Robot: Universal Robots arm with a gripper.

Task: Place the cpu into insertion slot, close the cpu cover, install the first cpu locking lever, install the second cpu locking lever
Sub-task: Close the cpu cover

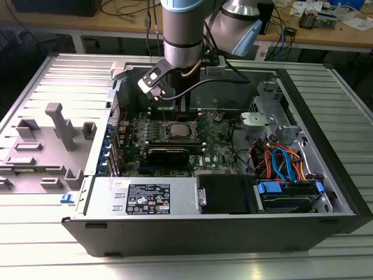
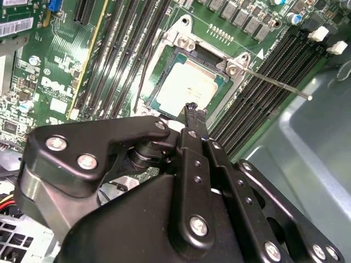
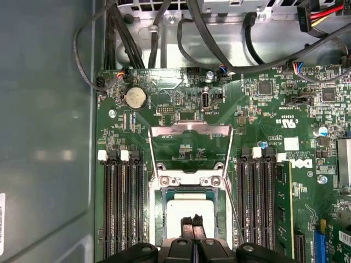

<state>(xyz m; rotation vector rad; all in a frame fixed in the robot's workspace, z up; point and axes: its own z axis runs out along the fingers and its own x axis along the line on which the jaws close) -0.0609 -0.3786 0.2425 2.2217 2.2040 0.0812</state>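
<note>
- Hidden/cut off: in both wrist views the gripper (image 3: 193, 222) (image 2: 192, 109) body covers the near edge of the cpu (image 3: 189, 211) (image 2: 189, 87). The far side of the slot (image 3: 155, 216) is clear to see.
- Exterior view: the cpu (image 1: 176, 130) is a small pale square mid-board. The finger detail below the wrist is hard to make out against the dark case interior.
- Claw state: clenched. The fingertips (image 3: 188, 223) are pressed together with only a thin seam between them, and nothing is seen gripped.
- Arm (image 1: 182, 35): enters at the top centre of the exterior view and points straight down into the open case (image 1: 192, 233). The fingertips are just over the cpu; whether they touch it I cannot tell.
- cpu: seated flat in the slot, silvery matte lid with green substrate showing around it.
- Cover (image 3: 189, 129): thin bright metal frame, swung up and open on its hinge, with green board (image 3: 274, 126) visible through its window.
- Lever (image 2: 274, 82): thin bare steel rod, angled out from a slot corner across the black memory slots (image 3: 123, 208).
- Coin cell (image 3: 136, 97): round and shiny, beyond the cover.
- Table (image 1: 58, 245): ribbed metal. Grey plastic fixtures (image 1: 61, 125) sit on the exterior view's left.
</note>
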